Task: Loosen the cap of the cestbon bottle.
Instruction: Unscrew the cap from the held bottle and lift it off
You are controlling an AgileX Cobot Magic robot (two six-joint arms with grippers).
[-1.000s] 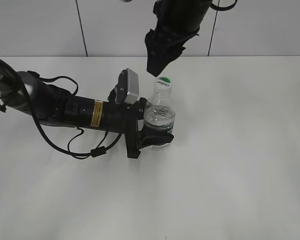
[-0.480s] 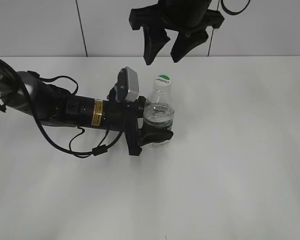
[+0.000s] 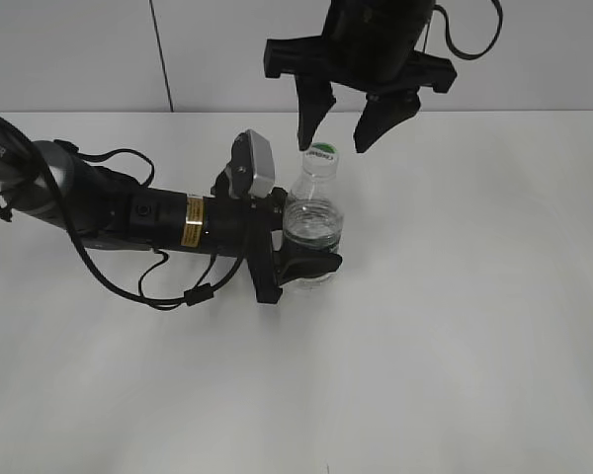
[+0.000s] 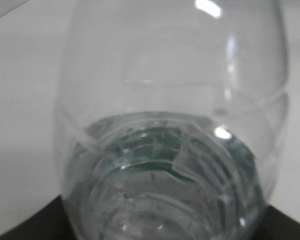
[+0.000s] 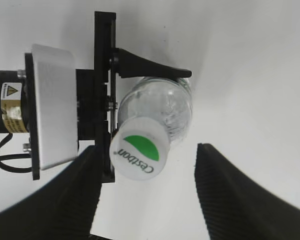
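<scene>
- The left gripper is clenched around the body of the cestbon bottle, which stands on the white table a little left of centre
- The cap sits on the bottle's neck
- Farther back, the right gripper hangs above the cap, fingers spread wide to either side without touching it

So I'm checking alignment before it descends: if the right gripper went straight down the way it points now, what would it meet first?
Probably the small white screw cap of the clear plastic bottle. The open right gripper points down; the cap sits nearer its left finger, so that finger might touch first.
</scene>
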